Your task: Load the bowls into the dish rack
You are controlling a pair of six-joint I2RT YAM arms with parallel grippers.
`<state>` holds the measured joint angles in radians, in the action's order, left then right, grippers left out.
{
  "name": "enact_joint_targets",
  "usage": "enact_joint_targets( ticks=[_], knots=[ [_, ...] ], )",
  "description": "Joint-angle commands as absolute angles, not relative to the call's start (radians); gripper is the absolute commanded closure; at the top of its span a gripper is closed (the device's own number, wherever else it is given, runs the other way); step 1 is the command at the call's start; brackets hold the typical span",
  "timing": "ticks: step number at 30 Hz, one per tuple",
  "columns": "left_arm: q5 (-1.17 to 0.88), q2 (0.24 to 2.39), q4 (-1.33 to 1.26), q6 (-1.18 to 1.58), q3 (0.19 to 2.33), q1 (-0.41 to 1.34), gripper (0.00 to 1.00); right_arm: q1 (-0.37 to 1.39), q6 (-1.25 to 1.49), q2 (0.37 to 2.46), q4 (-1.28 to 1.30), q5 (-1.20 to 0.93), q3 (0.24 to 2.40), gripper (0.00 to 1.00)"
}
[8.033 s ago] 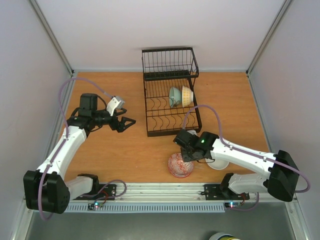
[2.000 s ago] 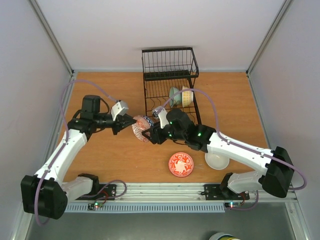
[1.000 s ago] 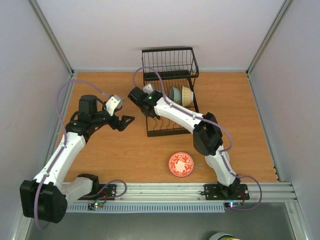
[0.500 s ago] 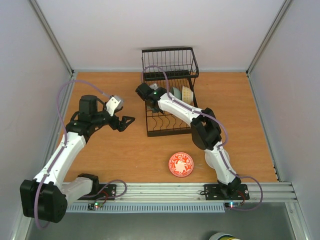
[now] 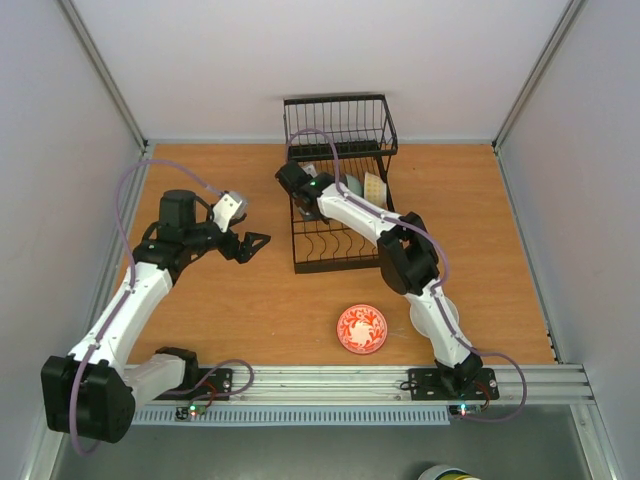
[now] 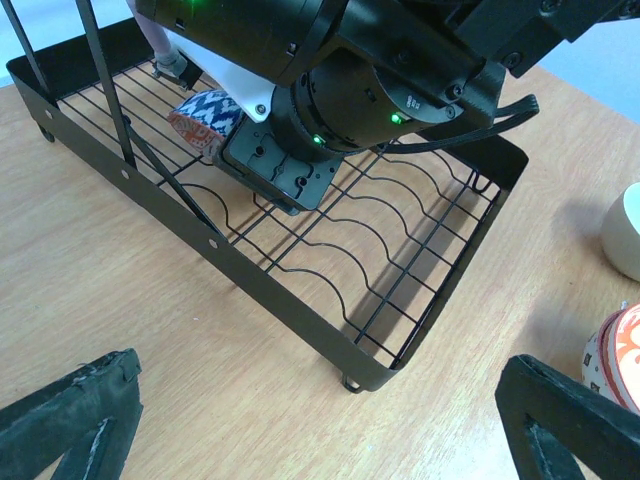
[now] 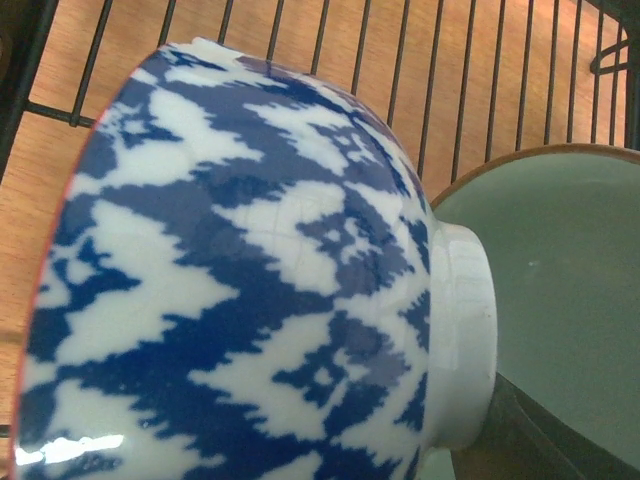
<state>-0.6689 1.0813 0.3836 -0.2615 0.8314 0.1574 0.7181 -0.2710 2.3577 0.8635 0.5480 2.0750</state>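
The black wire dish rack (image 5: 335, 262) stands at the back centre. A pale green bowl (image 5: 350, 188) and a beige bowl (image 5: 375, 187) stand on edge in it. My right gripper (image 5: 300, 182) reaches into the rack's left side, shut on a blue-and-white patterned bowl with a red rim (image 7: 240, 300); this bowl sits right beside the green bowl (image 7: 560, 290). It also shows in the left wrist view (image 6: 205, 110), under the right wrist. My left gripper (image 5: 255, 243) is open and empty, left of the rack (image 6: 280, 290). A red-patterned bowl (image 5: 361, 329) lies on the table.
A plain white bowl (image 5: 420, 315) is partly hidden behind the right arm; it also shows in the left wrist view (image 6: 625, 230), next to the red bowl (image 6: 620, 350). The rack's upright basket (image 5: 338, 122) stands at the back. Grey walls close in both sides.
My right arm has carried the blue-and-white bowl from the table's middle into the rack and has just edged further in beside the green bowl. The left arm has barely moved.
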Motion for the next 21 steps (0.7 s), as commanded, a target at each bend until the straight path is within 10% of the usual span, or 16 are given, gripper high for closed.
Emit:
enact_joint_targets(
  ticks=[1, 6, 12, 21],
  knots=[
    [-0.686, 1.086, 0.331, -0.272, 0.818, 0.154, 0.03, 0.704, -0.270, 2.383, 0.866, 0.466, 2.090, 0.99],
    [-0.684, 1.083, 0.331, -0.276, 0.815, 0.154, 0.03, 0.698, -0.221, 2.362, 0.850, 0.463, 2.032, 0.91],
    [-0.688, 1.085, 0.332, -0.275, 0.816, 0.155, 0.03, 0.701, -0.225, 2.277, 0.750, 0.503, 1.878, 0.02],
    [-0.686, 1.085, 0.331, -0.274, 0.815, 0.155, 0.03, 0.708, -0.258, 2.101, 0.614, 0.473, 1.704, 0.01]
  ],
)
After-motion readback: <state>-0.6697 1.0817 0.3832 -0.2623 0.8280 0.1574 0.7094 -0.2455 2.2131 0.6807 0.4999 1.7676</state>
